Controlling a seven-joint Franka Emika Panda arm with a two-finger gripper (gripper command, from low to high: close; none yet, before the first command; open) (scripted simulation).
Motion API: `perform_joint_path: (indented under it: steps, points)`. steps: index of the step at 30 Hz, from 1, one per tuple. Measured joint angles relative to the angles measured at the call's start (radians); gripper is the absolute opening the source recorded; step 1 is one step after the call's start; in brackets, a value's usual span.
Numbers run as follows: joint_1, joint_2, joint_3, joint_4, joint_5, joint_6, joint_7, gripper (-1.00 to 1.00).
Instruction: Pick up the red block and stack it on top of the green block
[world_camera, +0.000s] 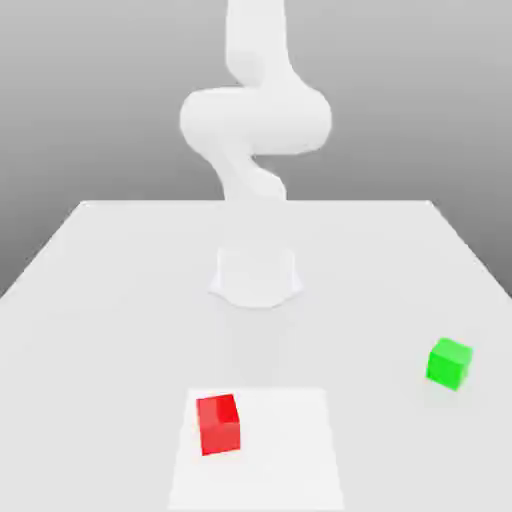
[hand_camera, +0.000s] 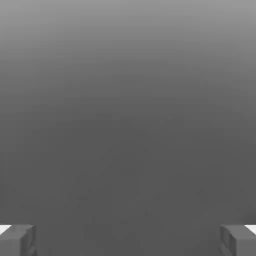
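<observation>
Table (world_camera: 120, 280): broad, flat, pale matte surface carrying both blocks; a slightly lighter rectangular patch lies at its near edge.
Arm (world_camera: 255, 115): smooth white rounded links, rising behind the red block and bending above the table's middle.
End effector (hand_camera: 128, 240): two grey, square-edged fingertips (hand_camera: 20, 240) stand wide apart with nothing between them, so it is open and empty; bare grey surface lies beyond them.
Red block (world_camera: 219, 423): small glossy cube with crisp edges, resting flat on the lighter patch, slightly turned against the table's edges.
Green block (world_camera: 448, 362): a cube of about the same build, sitting well apart from the red block, toward the exterior view's right and a little farther back.
Handling: the red block looks rigid and light, probably unlikely to deform; its smooth faces may slip under an off-centre pinch.
Grasp: take it by two opposite vertical faces, around mid-height, with the fingers turned to match its rotation.
Stacking: the green block's flat top gives little margin, so the placement should be centred.
</observation>
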Motion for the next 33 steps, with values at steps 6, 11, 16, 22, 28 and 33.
perform_joint_path:
  steps: [6,11,16,22,28,33]
  points:
    - [-0.006,0.227,-0.028,-0.116,-0.036,0.127,-0.071,0.00]
    - [-0.008,0.408,-0.060,-0.209,-0.048,0.229,-0.140,0.00]
    - [-0.009,0.590,-0.088,-0.303,-0.029,0.331,-0.231,0.00]
    - [-0.026,0.807,-0.083,-0.374,0.046,0.472,-0.351,0.00]
    - [-0.056,0.975,-0.043,-0.354,0.089,0.613,-0.385,-1.00]
    - [-0.060,0.986,-0.039,-0.352,0.088,0.621,-0.385,-1.00]
